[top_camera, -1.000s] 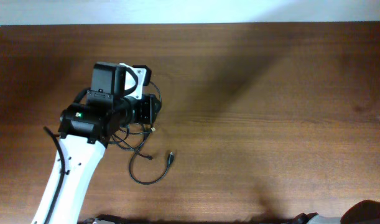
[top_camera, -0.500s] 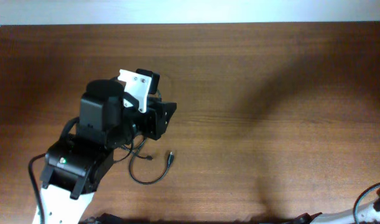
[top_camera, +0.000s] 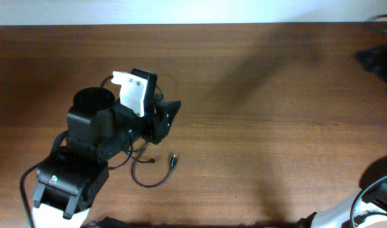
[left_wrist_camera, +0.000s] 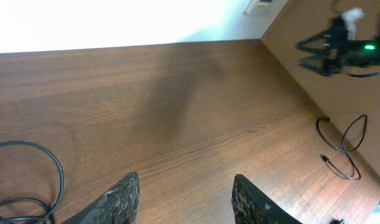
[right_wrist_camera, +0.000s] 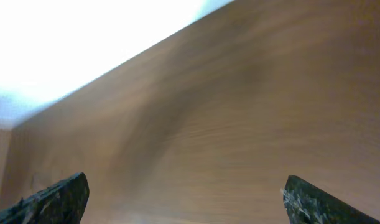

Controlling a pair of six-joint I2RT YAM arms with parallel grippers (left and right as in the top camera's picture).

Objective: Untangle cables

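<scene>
The cables are thin black cords on the wooden table, partly hidden under my left arm. One loop ends in a small plug. In the left wrist view one cord loop lies at the left edge and another strand lies far right. My left gripper hangs above the tangle's right side. Its jaws are open over bare wood with nothing between them. My right gripper is wide open, holds nothing and sees wood and a bright white area beyond the table's edge.
The left arm's white and black body covers the table's near left. A blurred dark shape sits at the far right edge. Part of the right arm shows at the bottom right corner, and it appears with a green light in the left wrist view.
My left gripper has lifted off the tangle and opened further, and it has turned. The right gripper has opened wide. The front cable loop has stayed put.
</scene>
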